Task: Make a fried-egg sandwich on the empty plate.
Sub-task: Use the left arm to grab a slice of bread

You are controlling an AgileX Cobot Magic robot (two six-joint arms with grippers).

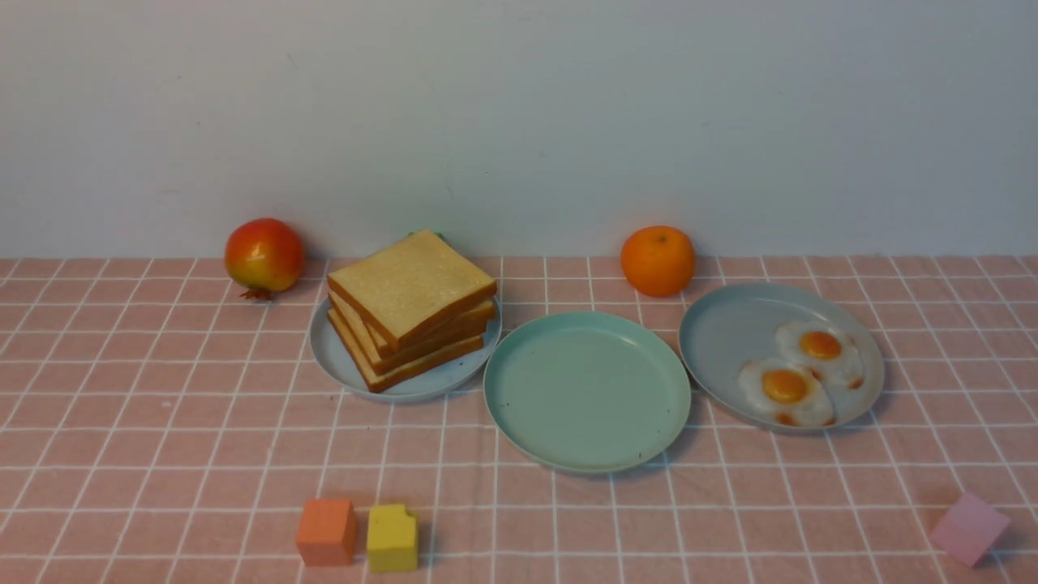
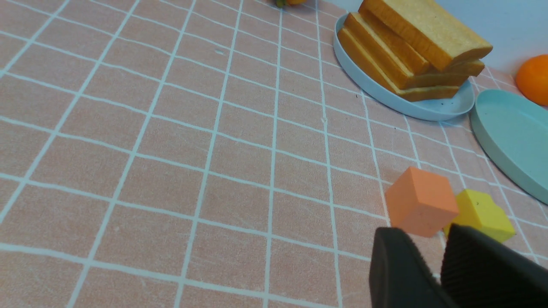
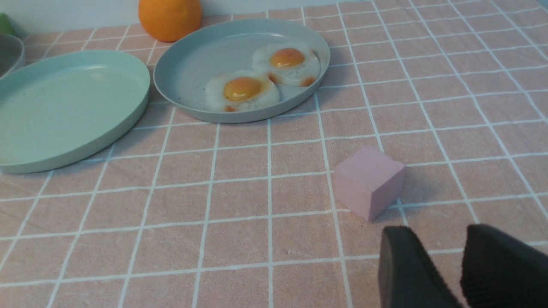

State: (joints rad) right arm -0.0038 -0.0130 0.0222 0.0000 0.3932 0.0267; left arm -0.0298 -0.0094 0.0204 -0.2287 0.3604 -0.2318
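Front view. The mint-green plate [image 1: 588, 393] sits at the centre of the pink checked tablecloth [image 1: 162, 422], bare, between two paler plates. On my left, the pale blue plate [image 1: 340, 365] carries the stack of toast slices [image 1: 409, 308], golden faces with brown crusts, the slices lying askew on one another. On my right, the grey-blue plate [image 1: 730, 332] holds two fried eggs, the nearer egg [image 1: 785, 391] just beside the farther egg [image 1: 821, 350]. A pomegranate [image 1: 263, 255] and an orange [image 1: 658, 260] stand near the back wall.

Left wrist view. My left gripper [image 2: 428, 231] has its two black fingers slightly parted, with nothing between them. The orange cube [image 2: 421, 201] and the yellow block [image 2: 483, 214] lie just beyond the fingertips; the fingers do not touch them.

Right wrist view. My right gripper [image 3: 441, 229] likewise stands with a gap between its fingers and grips nothing. The pink cube [image 3: 368, 182] lies on the cloth near it, apart from the fingertips.
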